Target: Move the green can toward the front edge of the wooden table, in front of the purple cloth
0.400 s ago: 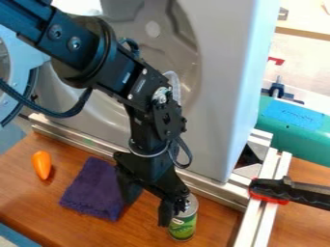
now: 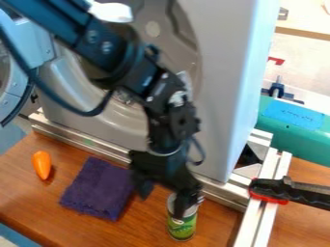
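One gripper near one can, one cloth, one orange vegetable

Bright, even light; moving arm motion-blurred.

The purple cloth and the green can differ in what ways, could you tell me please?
The purple cloth lies flat, while the green can stands upright. The cloth is plain and fuzzy; the can has a green label and a silvery upper part. Both rest on the wooden table.
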### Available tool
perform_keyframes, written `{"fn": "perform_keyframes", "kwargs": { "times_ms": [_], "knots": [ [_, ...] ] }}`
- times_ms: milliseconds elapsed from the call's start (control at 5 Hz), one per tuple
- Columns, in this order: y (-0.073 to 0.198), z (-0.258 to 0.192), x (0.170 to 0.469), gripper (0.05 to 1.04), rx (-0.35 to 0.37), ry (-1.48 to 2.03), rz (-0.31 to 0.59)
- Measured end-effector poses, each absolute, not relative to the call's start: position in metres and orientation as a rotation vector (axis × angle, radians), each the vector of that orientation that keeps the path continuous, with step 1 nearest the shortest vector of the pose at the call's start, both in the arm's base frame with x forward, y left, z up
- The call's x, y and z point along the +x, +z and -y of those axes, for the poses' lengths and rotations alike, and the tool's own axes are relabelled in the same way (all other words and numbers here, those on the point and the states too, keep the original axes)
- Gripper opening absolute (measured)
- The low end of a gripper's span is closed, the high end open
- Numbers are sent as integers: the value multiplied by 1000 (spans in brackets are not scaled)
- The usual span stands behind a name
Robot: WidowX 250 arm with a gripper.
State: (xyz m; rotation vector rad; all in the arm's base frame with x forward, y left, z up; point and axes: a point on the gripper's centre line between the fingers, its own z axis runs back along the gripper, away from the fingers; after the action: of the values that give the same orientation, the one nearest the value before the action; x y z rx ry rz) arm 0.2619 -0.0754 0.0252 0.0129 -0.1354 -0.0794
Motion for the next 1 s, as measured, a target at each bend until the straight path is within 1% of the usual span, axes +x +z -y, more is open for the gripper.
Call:
{"fn": "perform_keyframes", "kwargs": {
  "times_ms": [200, 400, 600, 800, 1000],
  "knots": [
    [30, 85, 286, 1000, 42, -17, 202],
    [17, 89, 301, 1000, 56, 26, 239],
    [5, 91, 309, 1000, 67, 27, 223],
    [-4, 87, 313, 1000, 93, 26, 226],
    [-24, 78, 311, 1000, 93, 16, 225]
  ]
}}
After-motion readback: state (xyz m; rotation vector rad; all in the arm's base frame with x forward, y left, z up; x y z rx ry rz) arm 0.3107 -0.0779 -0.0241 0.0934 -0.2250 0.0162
